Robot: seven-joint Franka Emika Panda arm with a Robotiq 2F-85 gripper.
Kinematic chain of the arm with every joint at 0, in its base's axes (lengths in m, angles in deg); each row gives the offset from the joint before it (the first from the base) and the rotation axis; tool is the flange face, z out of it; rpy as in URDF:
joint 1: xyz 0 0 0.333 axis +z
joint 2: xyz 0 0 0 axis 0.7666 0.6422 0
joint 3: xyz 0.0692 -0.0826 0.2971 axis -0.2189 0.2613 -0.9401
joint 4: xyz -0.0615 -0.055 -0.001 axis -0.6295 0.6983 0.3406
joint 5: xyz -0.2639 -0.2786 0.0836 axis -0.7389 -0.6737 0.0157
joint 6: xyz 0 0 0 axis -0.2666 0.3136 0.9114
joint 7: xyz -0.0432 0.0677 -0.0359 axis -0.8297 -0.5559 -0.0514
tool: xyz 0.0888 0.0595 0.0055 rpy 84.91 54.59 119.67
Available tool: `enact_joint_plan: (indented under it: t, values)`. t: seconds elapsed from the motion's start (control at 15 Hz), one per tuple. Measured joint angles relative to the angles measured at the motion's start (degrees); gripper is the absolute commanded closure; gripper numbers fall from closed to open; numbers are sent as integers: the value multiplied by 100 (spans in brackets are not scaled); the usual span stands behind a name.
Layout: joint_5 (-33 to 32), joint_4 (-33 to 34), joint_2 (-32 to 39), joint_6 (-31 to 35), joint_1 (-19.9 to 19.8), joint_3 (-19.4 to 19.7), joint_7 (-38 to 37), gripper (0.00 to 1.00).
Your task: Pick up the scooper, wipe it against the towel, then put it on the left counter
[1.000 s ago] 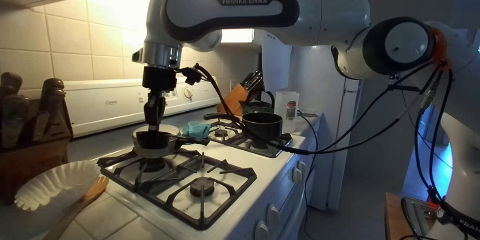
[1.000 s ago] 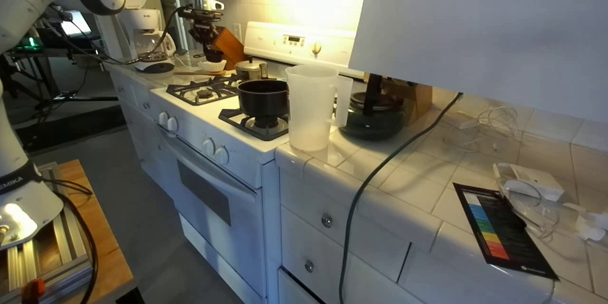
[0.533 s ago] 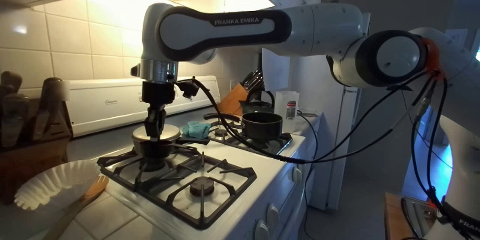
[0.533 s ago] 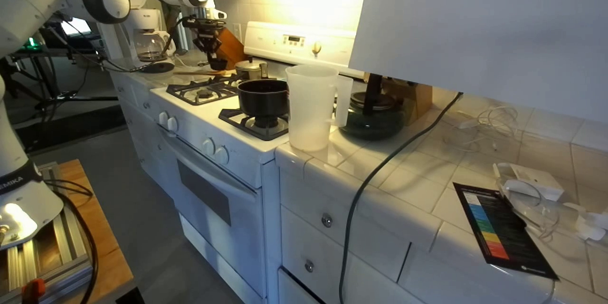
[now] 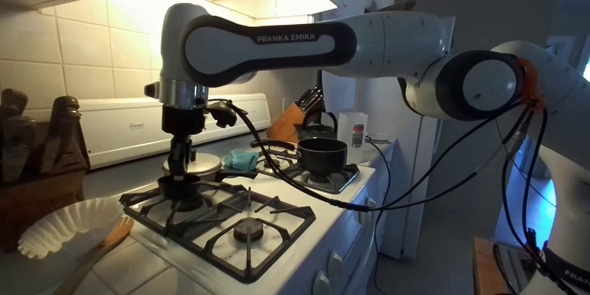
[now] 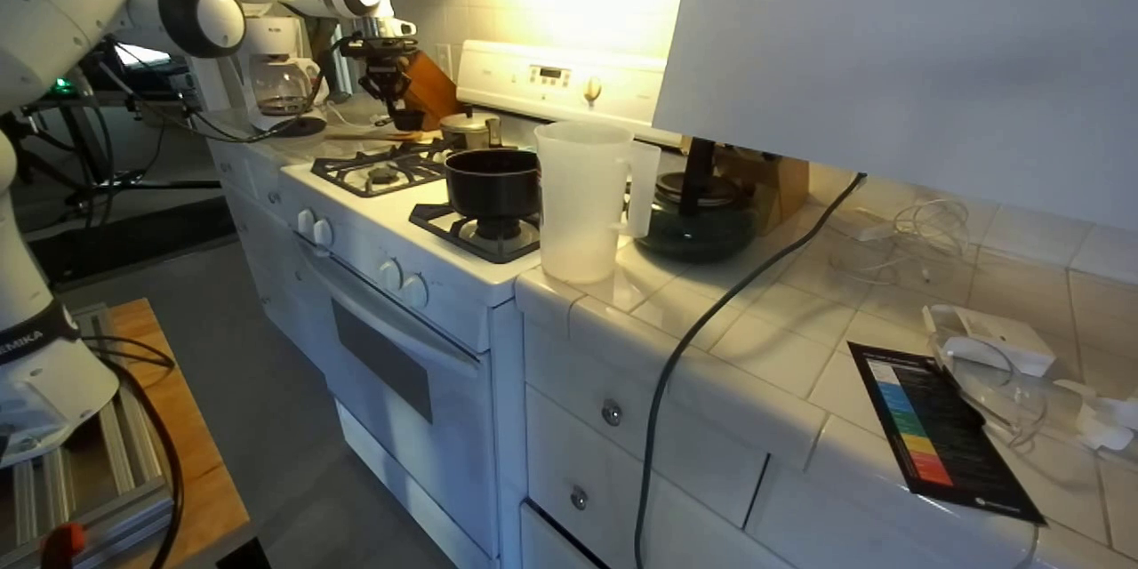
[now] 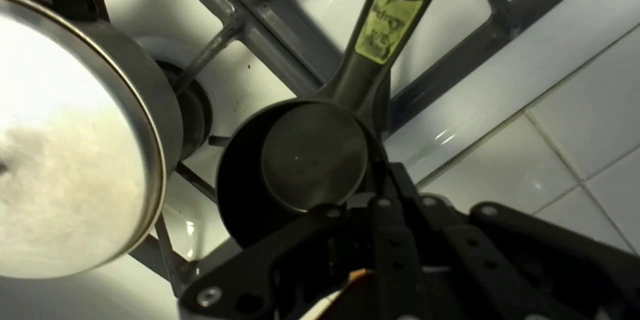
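The scooper is a black cup point(image 5: 179, 187) with a yellow label on its handle point(image 7: 382, 35). It hangs from my gripper point(image 5: 179, 176) over the left rear burner, in front of the silver pot; I cannot tell if it touches the grate. In the wrist view the gripper point(image 7: 384, 172) is shut on the cup's wall, and the cup's inside bottom point(image 7: 314, 157) faces the camera. Cup point(image 6: 409, 119) and gripper point(image 6: 396, 107) show small in an exterior view. The teal towel point(image 5: 242, 160) lies crumpled at the back of the stove. The left counter point(image 5: 133, 262) is white tile.
A lidded silver pot point(image 5: 203, 164) stands beside the cup. A dark saucepan point(image 5: 322, 154) is on another burner, near a plastic pitcher point(image 6: 582, 204). Paper coffee filters point(image 5: 69, 226) and a wooden fork point(image 5: 99, 249) lie on the left counter. Grates point(image 5: 216, 226) cover the burners.
The gripper has come down with the cup, then shifted a little left in an exterior view, toward the left counter. The pots, towel and filters have not moved.
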Motion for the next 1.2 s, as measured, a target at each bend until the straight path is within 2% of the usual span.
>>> enact_joint_plan:
  t: [0.27, 0.67, 0.87, 1.2]
  values:
    - [-68, 332, 182, 36, 244, -36, 574, 99]
    - [-84, 937, 444, -37, 466, -448, 1904, 99]
    - [-44, 1117, 527, -392, 523, -675, 2567, 99]
    - [28, 1311, 571, -793, 494, -728, 2829, 97]
